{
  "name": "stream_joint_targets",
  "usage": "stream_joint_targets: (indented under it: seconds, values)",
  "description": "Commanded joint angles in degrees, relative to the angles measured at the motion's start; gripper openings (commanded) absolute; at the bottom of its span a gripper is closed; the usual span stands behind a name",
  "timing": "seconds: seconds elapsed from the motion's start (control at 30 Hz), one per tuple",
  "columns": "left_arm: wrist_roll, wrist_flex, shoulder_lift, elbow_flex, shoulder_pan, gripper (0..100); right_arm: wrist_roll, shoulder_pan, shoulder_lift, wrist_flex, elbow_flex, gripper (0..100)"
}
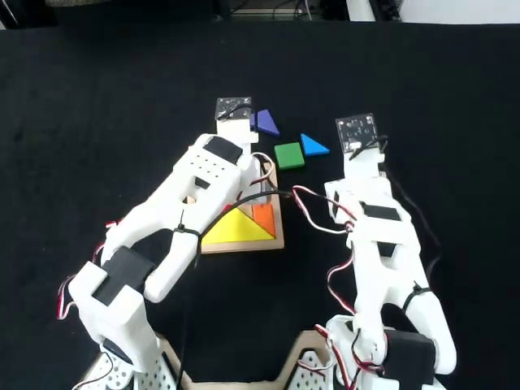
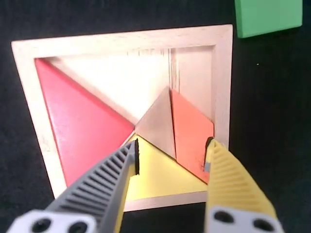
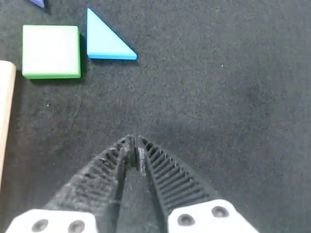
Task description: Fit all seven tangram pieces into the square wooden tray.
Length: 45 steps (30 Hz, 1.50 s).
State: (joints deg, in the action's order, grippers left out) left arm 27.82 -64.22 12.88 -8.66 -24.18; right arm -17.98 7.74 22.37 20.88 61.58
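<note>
Black-fingered gripper [image 3: 133, 147] over the dark worktop [image 3: 233, 97], ribbed tips pressed together. Well ahead of the tips, a green square [image 3: 51, 51] lying flat, with a blue triangle [image 3: 103, 42] just beside it and a narrow gap between the two. Pale wooden tray [image 3: 4, 116] edge near the square, not touching it. Corner of a purple piece [image 3: 39, 2] just beyond the square.

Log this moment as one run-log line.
left gripper open over wooden tray | right gripper shut | green square, blue triangle outside
</note>
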Motion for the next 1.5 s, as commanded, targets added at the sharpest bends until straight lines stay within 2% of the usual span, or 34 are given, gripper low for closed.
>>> stream_joint_targets:
  seconds: [0.0, 0.13, 0.33, 0.57, 0.67, 0.73, 0.87, 0.97, 1.1, 1.27, 1.37, 1.47]
  values:
    - [0.1, 1.8, -0.5, 0.7, -0.1, 23, 0.7, 0.5, 2.0, -1.3, -0.1, 1.1]
    - [-2.8, 6.8, -0.4, 0.2, -0.2, 23, 0.7, 0.4, 2.0, -1.3, -0.1, 1.1]
    - [-3.2, 12.2, -0.4, 0.1, 1.1, 24, 0.7, 0.4, 2.0, -1.3, -0.1, 1.1]
    - [-3.1, 13.1, 4.9, 0.7, 0.7, 23, 0.7, 0.4, 2.0, -1.3, -0.1, 1.1]
    - [-3.1, 12.2, 6.7, 0.7, 0.9, 23, 0.6, 0.4, 2.0, -1.3, -0.1, 1.1]
    - [-3.1, 8.6, 4.9, 1.8, 1.0, 23, 0.7, 0.4, 2.0, -1.3, -0.1, 1.1]
    - [-3.3, 3.4, -2.7, 2.8, 1.3, 24, 0.7, 0.4, 2.0, -1.3, -0.1, 1.1]
    - [-6.1, 0.3, -10.2, 3.1, 1.5, 24, 0.7, 0.5, 2.1, -1.3, -0.2, 1.1]
    - [-7.8, -4.2, -21.2, 3.2, 6.0, 24, 0.7, 0.6, 2.1, -1.3, -0.3, 1.1]
    - [-9.0, -8.4, -31.7, -1.3, 17.6, 24, 0.8, 0.6, 2.1, -1.3, -0.5, 1.4]
    - [-10.8, -3.9, -35.0, -11.6, 22.5, 24, 0.9, 0.4, 2.1, -0.6, -1.2, 1.5]
    - [-11.1, 6.2, -38.2, -24.0, 26.9, 24, 2.5, 0.1, 2.1, 6.6, -6.5, 1.5]
